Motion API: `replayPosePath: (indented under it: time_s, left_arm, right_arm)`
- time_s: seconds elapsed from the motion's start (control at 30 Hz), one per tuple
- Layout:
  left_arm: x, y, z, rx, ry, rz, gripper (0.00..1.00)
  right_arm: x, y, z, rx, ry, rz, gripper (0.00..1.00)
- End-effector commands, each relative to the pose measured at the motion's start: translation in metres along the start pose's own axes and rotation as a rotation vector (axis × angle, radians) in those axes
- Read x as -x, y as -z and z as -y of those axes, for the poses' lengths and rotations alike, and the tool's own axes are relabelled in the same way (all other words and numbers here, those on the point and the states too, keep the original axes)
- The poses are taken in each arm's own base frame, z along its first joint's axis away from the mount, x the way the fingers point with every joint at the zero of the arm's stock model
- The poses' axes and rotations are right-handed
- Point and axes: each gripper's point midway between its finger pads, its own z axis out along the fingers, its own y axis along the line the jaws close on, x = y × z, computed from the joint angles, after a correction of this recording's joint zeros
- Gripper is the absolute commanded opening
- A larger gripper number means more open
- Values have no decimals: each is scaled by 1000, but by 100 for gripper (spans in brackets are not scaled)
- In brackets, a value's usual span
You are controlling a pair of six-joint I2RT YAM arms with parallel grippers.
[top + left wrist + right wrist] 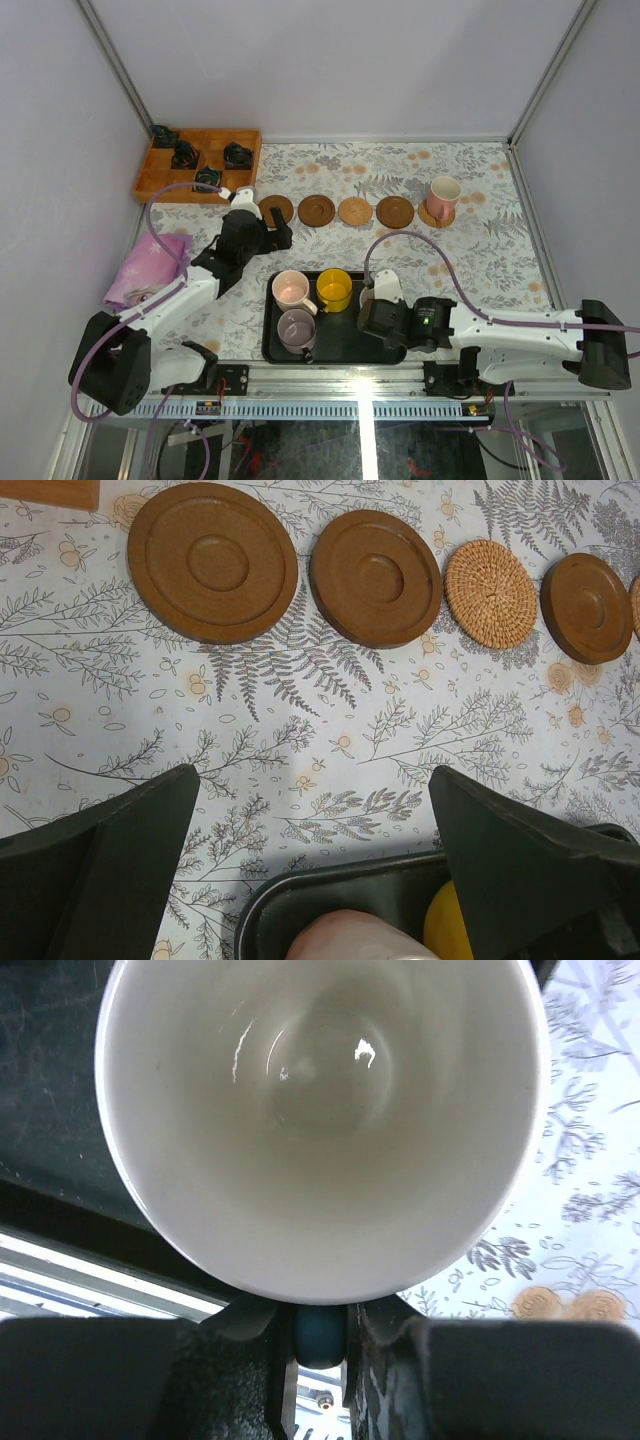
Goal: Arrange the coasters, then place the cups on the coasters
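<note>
A: Four coasters (317,210) sit bare in the far row. Near the leftmost, the left gripper (312,780) is spread wide, holding nothing.
B: And the tray (340,352)?
A: Three cups (334,290) on it (pink, yellow, mauve). At its right end the right gripper (320,1322) pinches the blue handle (320,1335) of the white cup (320,1120), bowl ahead of the jaws.
B: Nearest bare coaster lies beyond the tray, right arm's side.

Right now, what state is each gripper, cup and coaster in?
left gripper: open, empty.
right gripper: shut on the white cup's blue handle.
white cup: upright, empty, held.
pink-handled cup: upright on the rightmost coaster.
pale pink cup: upright in the tray.
yellow cup: upright in the tray.
mauve cup: upright in the tray.
other four coasters: bare, in a row.
</note>
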Motion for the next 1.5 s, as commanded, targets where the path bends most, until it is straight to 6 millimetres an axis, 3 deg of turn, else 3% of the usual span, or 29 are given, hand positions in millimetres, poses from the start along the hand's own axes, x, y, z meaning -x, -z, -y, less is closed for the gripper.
replayPosePath:
  time_s: [0.0, 0.17, 0.3, 0.57, 0.83, 1.2, 1.47]
  left_arm:
    - [-1, -2, -1, 10, 3, 13, 100]
    - [-1, -2, 0, 8, 0, 9, 100]
    - [-3, -4, 0, 8, -3, 0, 100]
    - [-2, -7, -4, 38, -28, -11, 100]
    - [2, -9, -9, 70, -61, -10, 100]
    - [3, -11, -14, 97, -75, -6, 100]
    - [1, -13, -15, 104, -74, -10, 100]
  right_arm:
    - [53, 32, 13, -76, -97, 199, 0]
    - [79, 49, 24, -173, -96, 225, 0]
    - [108, 47, 37, -177, -162, 221, 0]
    - [181, 17, 91, -213, -252, 261, 0]
    - [243, -30, 120, -205, -318, 282, 0]
    - [282, -90, 157, -232, -340, 241, 0]
    - [279, -110, 176, -253, -352, 221, 0]
